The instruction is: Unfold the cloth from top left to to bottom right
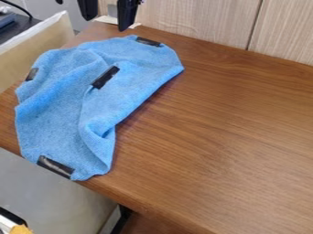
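Note:
At the top edge of the view, the black gripper (109,10) hangs above the table's back left corner, its two fingers apart with nothing between them. Below it lies the blue cloth (55,109), rumpled and partly folded on the left part of the wooden table (226,132). Black patches mark the cloth near its top, left and bottom edges, and another patch lies on a folded-over part near the upper middle. A loose fold runs down to the cloth's lower right. The gripper is apart from the cloth.
A wood-grain panel (202,20) stands along the table's back edge. Left of the table is a beige board (36,50) with a dark surface behind it. The cloth's lower end reaches the table's front left edge; bare tabletop spans the right.

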Robot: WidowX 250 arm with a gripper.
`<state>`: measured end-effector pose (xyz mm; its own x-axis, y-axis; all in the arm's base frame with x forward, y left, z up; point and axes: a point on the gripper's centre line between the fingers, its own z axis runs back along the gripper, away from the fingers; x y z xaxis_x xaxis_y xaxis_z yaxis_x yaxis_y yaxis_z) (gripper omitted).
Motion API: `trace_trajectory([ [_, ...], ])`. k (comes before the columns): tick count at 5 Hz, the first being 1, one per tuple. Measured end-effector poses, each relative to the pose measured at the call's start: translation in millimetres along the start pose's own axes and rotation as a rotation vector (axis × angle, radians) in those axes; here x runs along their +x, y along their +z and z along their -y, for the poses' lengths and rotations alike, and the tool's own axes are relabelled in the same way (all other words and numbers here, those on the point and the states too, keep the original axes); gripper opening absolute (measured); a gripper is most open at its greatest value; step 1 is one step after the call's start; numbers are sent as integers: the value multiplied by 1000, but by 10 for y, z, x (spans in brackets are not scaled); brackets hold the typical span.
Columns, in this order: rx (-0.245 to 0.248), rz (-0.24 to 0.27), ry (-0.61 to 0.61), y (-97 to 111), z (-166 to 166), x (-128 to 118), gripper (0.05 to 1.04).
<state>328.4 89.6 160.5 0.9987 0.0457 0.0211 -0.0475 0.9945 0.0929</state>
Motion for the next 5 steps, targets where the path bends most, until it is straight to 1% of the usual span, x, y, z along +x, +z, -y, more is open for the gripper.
trace_trajectory([
  [1,-7,-39,-7,-123,14,-14,1001],
  [2,9,-61,-33,-262,18,-66,1001],
  [3,42,-73,-57,-355,-27,-81,1001],
  [5,48,-154,-105,-716,-84,-84,1001],
])
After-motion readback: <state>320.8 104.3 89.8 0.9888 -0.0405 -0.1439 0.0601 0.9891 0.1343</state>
